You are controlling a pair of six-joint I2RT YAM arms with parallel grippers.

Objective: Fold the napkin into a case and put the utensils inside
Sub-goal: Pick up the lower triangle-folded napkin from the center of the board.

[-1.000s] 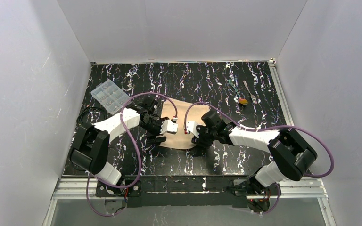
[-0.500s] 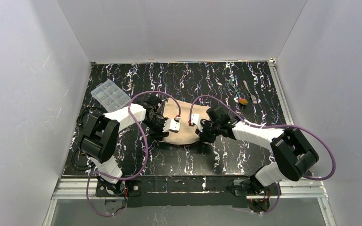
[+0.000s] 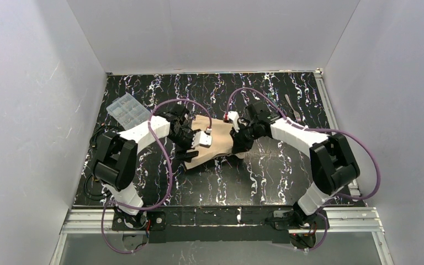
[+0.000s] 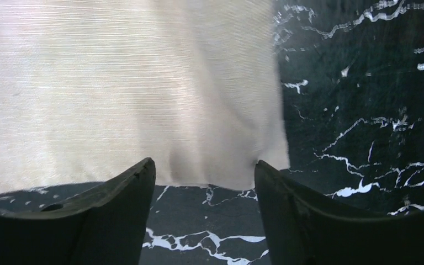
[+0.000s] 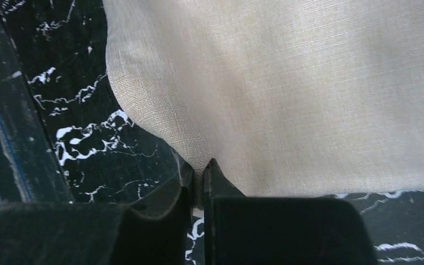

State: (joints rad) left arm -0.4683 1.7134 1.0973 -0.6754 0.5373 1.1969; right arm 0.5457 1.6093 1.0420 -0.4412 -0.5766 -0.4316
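Observation:
The tan napkin (image 3: 219,144) lies bunched at the middle of the dark marbled table, between my two grippers. My right gripper (image 3: 237,146) is at its right edge. In the right wrist view the right gripper (image 5: 201,165) is shut, and the napkin (image 5: 309,83) has its hem pinched between the fingertips. My left gripper (image 3: 189,154) is at the left edge. In the left wrist view the left gripper (image 4: 204,163) stands open, with the napkin (image 4: 116,83) ending level with the tips. The silver fork (image 3: 293,106) lies at the far right. The spoon is hidden.
A clear plastic compartment box (image 3: 128,112) sits at the far left of the table. White walls close in the left, back and right sides. Purple cables loop above both arms.
The right gripper shut on the napkin's edge and swung toward the far side, pulling the cloth with it. The left gripper also moved away from the near edge. The cloth now looks narrower.

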